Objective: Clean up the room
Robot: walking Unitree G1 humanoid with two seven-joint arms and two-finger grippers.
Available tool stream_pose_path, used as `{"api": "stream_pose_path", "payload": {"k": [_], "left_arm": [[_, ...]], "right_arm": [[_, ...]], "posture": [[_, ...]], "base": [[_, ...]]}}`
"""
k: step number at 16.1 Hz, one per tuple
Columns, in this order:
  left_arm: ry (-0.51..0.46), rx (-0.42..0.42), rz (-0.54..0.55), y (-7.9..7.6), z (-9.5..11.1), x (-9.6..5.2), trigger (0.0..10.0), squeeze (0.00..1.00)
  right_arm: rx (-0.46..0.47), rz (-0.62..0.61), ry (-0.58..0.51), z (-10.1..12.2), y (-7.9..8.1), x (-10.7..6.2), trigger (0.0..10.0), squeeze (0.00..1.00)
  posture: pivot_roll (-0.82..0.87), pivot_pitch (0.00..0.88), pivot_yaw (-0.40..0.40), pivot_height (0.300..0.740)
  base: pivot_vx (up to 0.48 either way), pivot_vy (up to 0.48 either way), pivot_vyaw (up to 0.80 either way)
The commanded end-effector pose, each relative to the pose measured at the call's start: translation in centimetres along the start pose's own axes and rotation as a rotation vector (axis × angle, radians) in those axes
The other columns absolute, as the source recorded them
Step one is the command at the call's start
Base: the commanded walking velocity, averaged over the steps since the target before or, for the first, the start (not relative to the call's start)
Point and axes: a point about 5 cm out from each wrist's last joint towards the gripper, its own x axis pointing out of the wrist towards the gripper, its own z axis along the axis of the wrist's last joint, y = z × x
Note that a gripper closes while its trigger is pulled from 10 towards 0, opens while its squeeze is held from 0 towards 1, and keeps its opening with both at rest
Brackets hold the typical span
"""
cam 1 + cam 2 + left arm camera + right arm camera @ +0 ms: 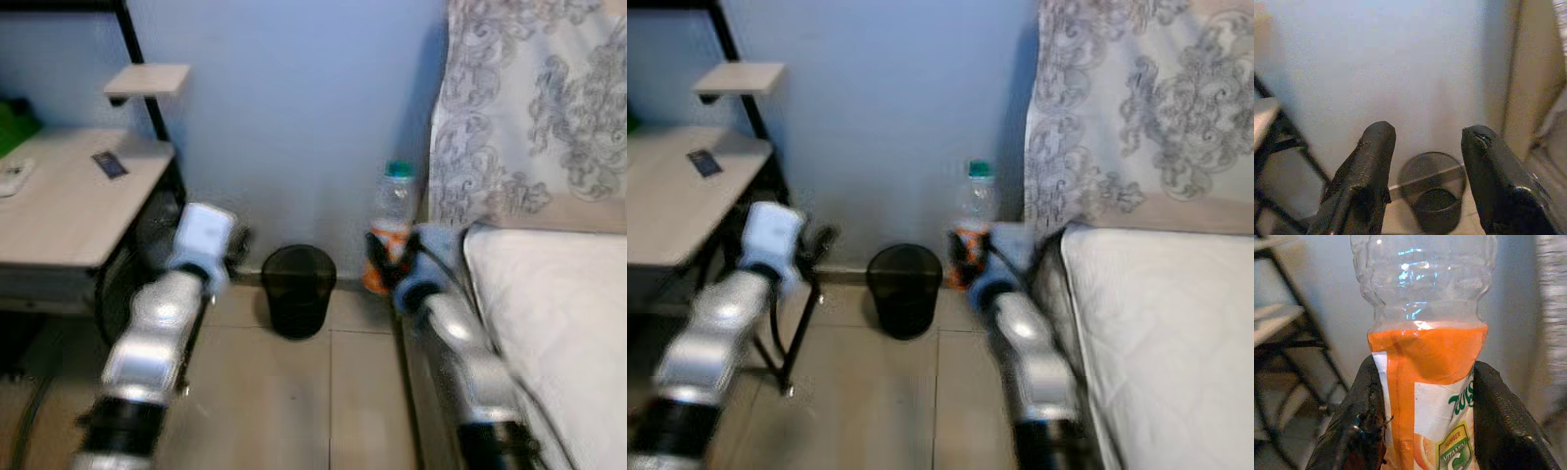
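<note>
The right wrist view shows what the head views leave vague: the right tool (1422,426) is closed on a clear plastic bottle (1425,333), one black finger (1354,426) pressed against each side of its orange label, which carries a printed orange slice and the words "vitamin C". The bottle's ribbed upper part is see-through. In the head views the same bottle (392,220) stands upright, long axis vertical, green cap at the top, held in the air at the end of the right arm just beside the edge of the bed (549,323) and a patterned grey curtain (534,108). It is to the right of a black mesh waste bin (298,290) on the tiled floor, against the blue wall.

The left wrist view shows the left tool (1425,161) with its two fingers spread well apart and nothing between them; beyond the gap lies the open bin (1434,198). The head views place this arm near the black frame of a pale wooden counter (69,211), which carries a small dark card (110,164) and a white object at its far left edge, too blurred to identify.
</note>
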Motion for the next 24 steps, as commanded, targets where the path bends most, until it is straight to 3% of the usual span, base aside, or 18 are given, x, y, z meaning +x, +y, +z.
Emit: {"api": "stream_pose_path", "payload": {"k": [1, 24], "left_arm": [[-0.001, 0.02, 0.037, 1.21, 0.31, -0.12, 10.0, 0.0], [0.008, 0.008, 0.047, 1.64, 0.55, 0.46, 10.0, 0.0]], "right_arm": [[0.01, 0.027, -0.016, 0.39, 0.98, 0.26, 10.0, 0.0], [0.012, 0.022, -0.018, 0.65, 1.06, 0.84, 10.0, 0.0]], "posture": [[-0.01, 0.0, 0.0, 0.74], [-0.01, 0.0, 0.002, 0.74]], "base": [[0.315, 0.0, 0.0], [0.303, 0.0, 0.0]]}}
